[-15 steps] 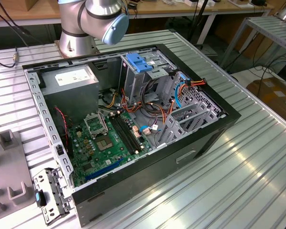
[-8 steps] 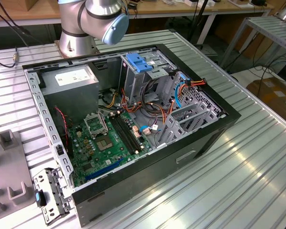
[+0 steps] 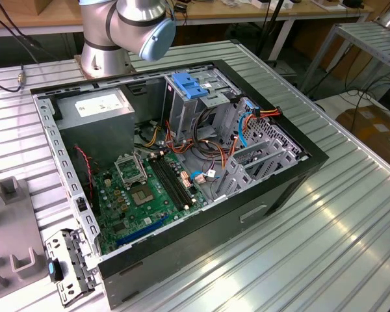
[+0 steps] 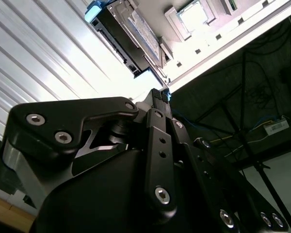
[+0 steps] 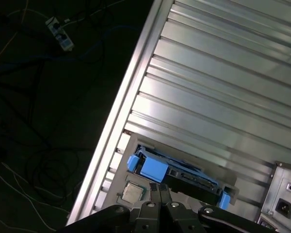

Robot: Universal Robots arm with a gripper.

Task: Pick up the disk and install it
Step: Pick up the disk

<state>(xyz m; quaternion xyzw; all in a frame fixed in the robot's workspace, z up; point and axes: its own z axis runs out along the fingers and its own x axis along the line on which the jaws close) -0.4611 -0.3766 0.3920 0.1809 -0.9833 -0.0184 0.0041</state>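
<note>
I have the gripper (image 5: 159, 187) hanging just short of the disk (image 5: 177, 175), jaws pinched together with nothing between them, and the disk stands on its long edge in a grey plate (image 5: 184, 158) right at the ribbed table's (image 5: 223, 87) edge.

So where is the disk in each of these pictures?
First wrist view: the disk stands on a grey tray at the ribbed table's edge.
Second wrist view: the disk on that same tray, table beside it.
Exterior view: the shared landmark, the ribbed table, under the computer case.
</note>
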